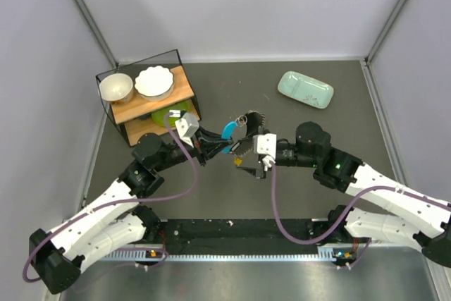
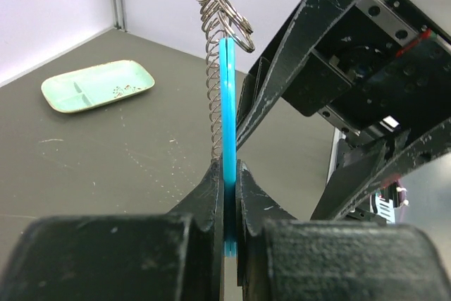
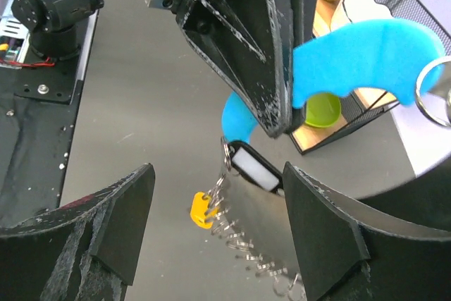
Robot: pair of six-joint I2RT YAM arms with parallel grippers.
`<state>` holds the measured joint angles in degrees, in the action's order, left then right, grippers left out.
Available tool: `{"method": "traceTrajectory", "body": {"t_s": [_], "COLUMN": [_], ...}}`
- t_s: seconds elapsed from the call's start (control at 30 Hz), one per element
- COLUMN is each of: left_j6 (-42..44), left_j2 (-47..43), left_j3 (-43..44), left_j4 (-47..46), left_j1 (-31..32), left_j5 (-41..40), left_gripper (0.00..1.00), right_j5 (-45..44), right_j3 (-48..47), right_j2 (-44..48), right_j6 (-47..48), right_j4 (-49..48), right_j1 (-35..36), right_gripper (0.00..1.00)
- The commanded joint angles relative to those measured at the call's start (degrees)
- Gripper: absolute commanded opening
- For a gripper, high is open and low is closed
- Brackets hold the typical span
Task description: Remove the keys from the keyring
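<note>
The left gripper (image 2: 225, 181) was clamped across the blue key (image 2: 227, 103) partway along, whose length stuck out on both sides of its fingers, with the keyring (image 2: 213, 82) at one end, and the right gripper (image 3: 218, 206) faced it, spread wide and empty.

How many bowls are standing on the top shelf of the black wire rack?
2. A beige bowl sits at the left end of the top shelf; a white scalloped bowl is beside it, on its right. None seems hidden.
</note>
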<state>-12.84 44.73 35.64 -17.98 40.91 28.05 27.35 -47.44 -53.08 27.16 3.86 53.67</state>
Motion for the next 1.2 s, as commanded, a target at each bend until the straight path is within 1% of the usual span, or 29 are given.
{"method": "traceTrajectory", "body": {"t_s": [0.0, 0.07, 0.2, 0.27, 0.37, 0.4, 0.47, 0.5, 0.57, 0.6, 0.63, 0.67, 0.7, 0.9, 1.0, 1.03, 1.07, 1.13, 1.17], "left_j6": [-1.4, -1.48, -1.66, -1.57, -1.22, -1.05, -0.52, -0.08, 0.27, 0.53, 0.54, 0.62, 0.89, 1.76, 1.77, 1.68, 1.59, 1.42, 0.98], "left_j2": [-1.05, -0.87, -0.78, -0.7, -0.7, -0.7, -0.79, -0.96, -0.96, -1.05, -0.96, -0.96, -0.79, -0.7, -1.14, -1.31, -1.75, -2.54, -3.76], "left_j3": [0.13, 0.05, 0.13, 0.13, 0.22, 0.31, 0.14, 0.13, -0.13, -0.22, -0.13, -0.22, -0.22, -0.92, -1.27, -1.62, -1.8, -3.11, -3.81], "left_j4": [-6.37, -6.37, -6.37, -6.19, -5.49, -5.14, -4.35, -4.17, -3.74, -3.47, -3.29, -3.03, -2.77, -2.41, -2.41, -2.5, -2.5, -3.98, -5.13], "left_j1": [0.05, 0.05, 0.05, 0.05, 0.05, 0.05, 0.05, 0.05, 0.05, 0.05, -0.04, 0.05, 0.05, -0.04, 0.05, 0.05, 0.05, -0.04, -0.04], "left_j5": [1.04, 0.95, 0.51, 0.25, -0.54, -1.15, -3.08, -3.79, -6.34, -7.21, -8.18, -9.32, -9.77, -14.69, -15.31, -15.66, -15.92, -16.8, -16.89], "left_gripper": [0.0, 0.0, 0.0, 0.0, 0.0, 0.0, 0.0, 0.0, 0.0, 0.0, 0.0, 0.0, 0.0, 0.0, 0.0, 0.0, 0.0, 0.0, 0.0], "right_j5": [-6.77, -8.54, -14.94, -15.57, -15.84, -16.19, -16.37, -15.67, -14.96, -15.4, -15.84, -16.45, -16.98, -12.59, -14.07, -14.69, -16.44, -19.43, -22.75], "right_j3": [-3.97, -4.67, -5.03, -5.21, -5.29, -5.21, -5.21, -5.29, -5.38, -5.38, -5.03, -4.94, -4.86, -3.63, -2.57, -2.57, -2.57, -1.69, -1.26], "right_j2": [-1.67, -2.99, -5.1, -5.89, -6.16, -6.16, -5.9, -5.72, -5.81, -5.72, -5.72, -5.72, -5.72, -5.89, -5.9, -5.37, -4.85, -3.88, -3.09], "right_j6": [6.23, 7.29, 10.98, 11.6, 11.69, 11.78, 11.6, 10.73, 10.02, 9.76, 9.76, 9.84, 9.58, 4.32, 1.5, 0.54, -1.47, -3.85, -6.56], "right_j4": [0.27, 0.62, 1.15, 1.33, 1.33, 1.33, 1.33, 1.41, 1.94, 1.94, 1.94, 1.94, 2.03, 1.86, 1.15, 0.89, 0.45, -3.14, -4.72], "right_j1": [3.37, 4.94, 7.41, 7.85, 8.55, 9.08, 9.43, 9.61, 9.87, 10.05, 10.83, 11.28, 11.46, 11.9, 11.98, 11.9, 11.9, 11.9, 11.9], "right_gripper": [0.74, 0.74, 0.71, 0.69, 0.56, 0.48, 0.41, 0.34, 0.26, 0.17, 0.12, 0.04, 0.01, 0.0, 0.0, 0.02, 0.09, 0.17, 0.24]}}
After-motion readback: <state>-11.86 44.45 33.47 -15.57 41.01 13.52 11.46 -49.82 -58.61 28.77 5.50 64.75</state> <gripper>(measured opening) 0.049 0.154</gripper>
